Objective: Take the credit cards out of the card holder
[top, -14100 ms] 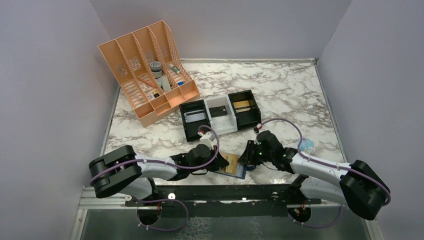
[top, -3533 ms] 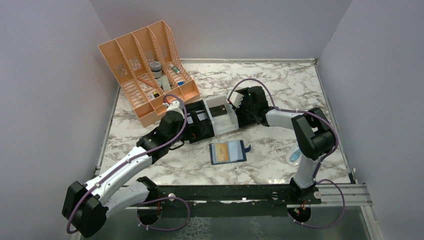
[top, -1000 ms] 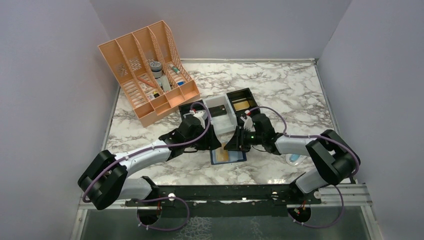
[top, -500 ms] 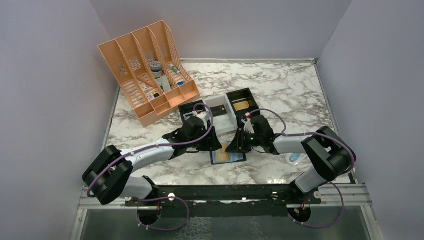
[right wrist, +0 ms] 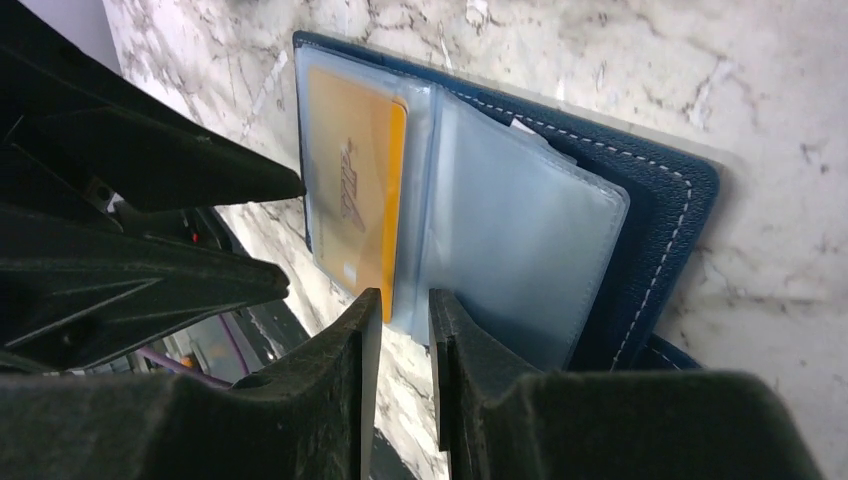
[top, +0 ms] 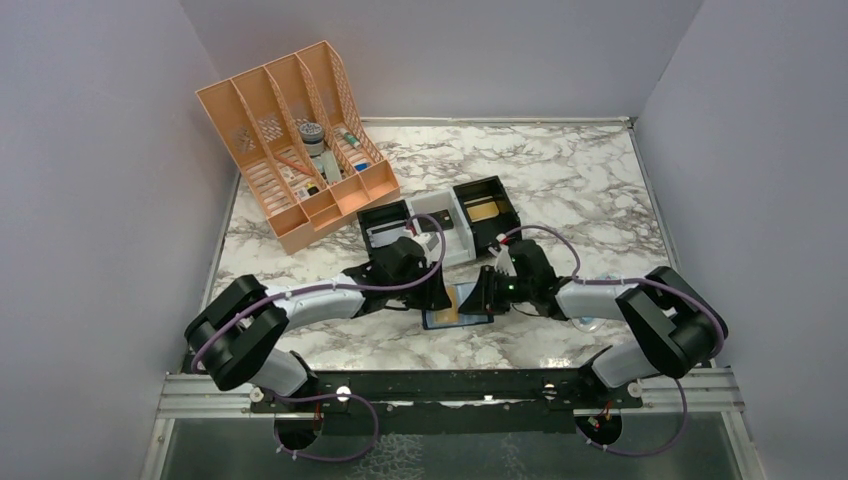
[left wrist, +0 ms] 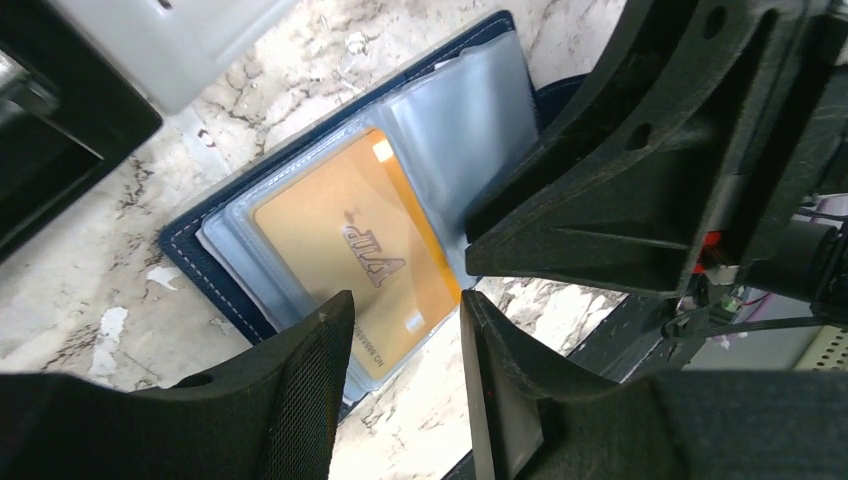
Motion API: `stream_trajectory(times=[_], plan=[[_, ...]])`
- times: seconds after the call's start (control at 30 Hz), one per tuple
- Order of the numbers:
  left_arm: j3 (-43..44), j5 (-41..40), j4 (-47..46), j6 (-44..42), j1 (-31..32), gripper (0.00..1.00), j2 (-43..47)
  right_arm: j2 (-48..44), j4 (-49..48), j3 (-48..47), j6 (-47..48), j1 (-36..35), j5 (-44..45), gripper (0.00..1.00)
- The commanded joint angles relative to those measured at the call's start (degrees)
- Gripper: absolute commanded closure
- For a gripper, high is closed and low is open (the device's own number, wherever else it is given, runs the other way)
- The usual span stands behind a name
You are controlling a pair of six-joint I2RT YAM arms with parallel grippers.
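The card holder (top: 452, 319) lies open on the marble near the front edge, a navy bifold with clear blue-grey sleeves (right wrist: 520, 235). One gold-tan credit card (left wrist: 345, 245) sits in its left sleeve, also seen as the same card (right wrist: 355, 195) in the right wrist view. My left gripper (left wrist: 405, 305) hovers over the card's near edge, jaws open with nothing between them. My right gripper (right wrist: 402, 298) stands over the wallet's middle fold with a narrow gap and holds nothing. The two grippers nearly touch above the wallet.
A row of black and white box trays (top: 441, 222) stands just behind the wallet; the right black one holds a gold card (top: 486, 211). An orange slotted file rack (top: 290, 140) with small items is at the back left. The table's front rail (top: 440, 385) lies close.
Both grippers have moved slightly away from the near edge, still over the open wallet. The left jaws have opened; the right jaws are about the same. The wallet has moved back from the near edge.
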State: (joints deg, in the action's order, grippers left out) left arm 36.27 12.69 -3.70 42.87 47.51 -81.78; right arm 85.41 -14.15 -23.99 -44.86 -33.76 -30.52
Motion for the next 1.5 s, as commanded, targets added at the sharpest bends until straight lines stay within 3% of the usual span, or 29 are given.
stream_trajectory(times=[0.0, 0.5, 0.73, 0.97, 1.47], plan=[[1.21, -0.39, -0.98, -0.45, 1.06, 0.55, -1.69, -1.62, 6.49, 3.49, 1.20, -0.31, 3.31, 0.74], [2.51, -3.00, 0.66, -0.95, 1.25, 0.64, -5.75, -4.40, 7.43, -5.66, 2.49, -0.34, 2.81, 0.74], [2.42, -4.66, 2.39, -1.16, 1.25, 0.65, -4.45, 1.26, 8.10, -9.11, 2.43, -0.34, 3.89, 0.74], [2.45, -6.26, 4.11, -2.48, 1.27, 0.61, -2.40, 5.43, 6.47, -5.83, 1.76, -0.33, 3.93, 0.74], [2.85, -5.79, 5.33, -2.94, 4.67, 0.64, -4.85, 1.91, -0.06, 5.00, -3.26, -0.36, -0.75, 0.78]])
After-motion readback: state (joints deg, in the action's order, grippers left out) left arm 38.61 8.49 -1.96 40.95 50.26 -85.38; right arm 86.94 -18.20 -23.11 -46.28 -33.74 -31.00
